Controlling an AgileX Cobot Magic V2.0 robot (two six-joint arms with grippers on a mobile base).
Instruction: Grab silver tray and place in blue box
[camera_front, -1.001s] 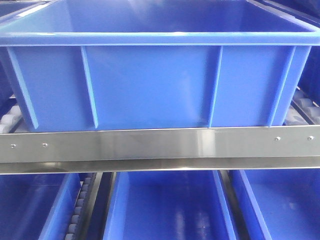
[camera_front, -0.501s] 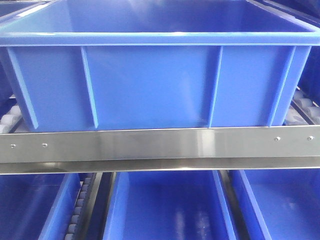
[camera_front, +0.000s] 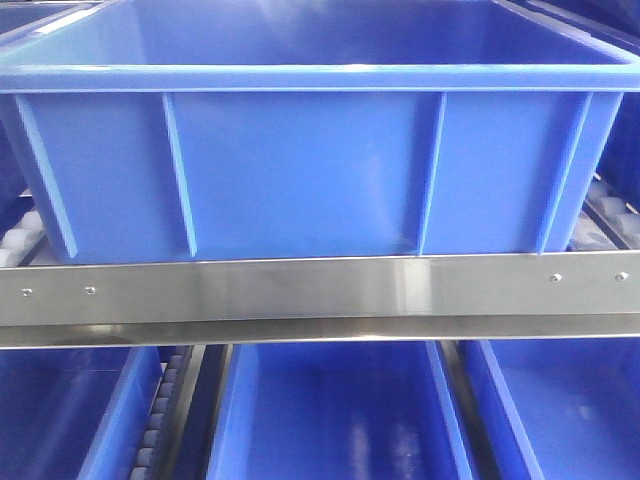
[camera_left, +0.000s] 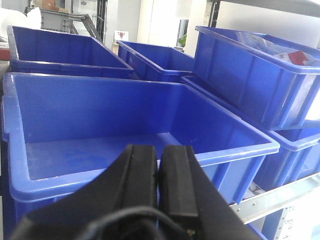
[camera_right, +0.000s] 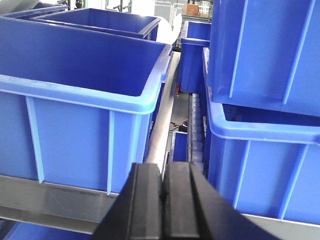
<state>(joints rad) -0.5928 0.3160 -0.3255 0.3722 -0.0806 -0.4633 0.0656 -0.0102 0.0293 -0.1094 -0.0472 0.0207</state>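
Observation:
The blue box (camera_front: 300, 170) fills the front view, standing on a shelf behind a steel rail; its inside looks bare. It also shows in the left wrist view (camera_left: 110, 145) and at the left of the right wrist view (camera_right: 75, 75). The silver tray is out of view in every frame. My left gripper (camera_left: 160, 155) is shut and empty, just in front of the box's near rim. My right gripper (camera_right: 163, 172) is shut and empty, before the gap between the box and the crates to its right.
A steel shelf rail (camera_front: 320, 290) runs under the box. More blue crates sit below (camera_front: 340, 410), behind (camera_left: 55, 47) and stacked at the right (camera_right: 265, 55). Roller tracks (camera_right: 196, 130) run between the crates.

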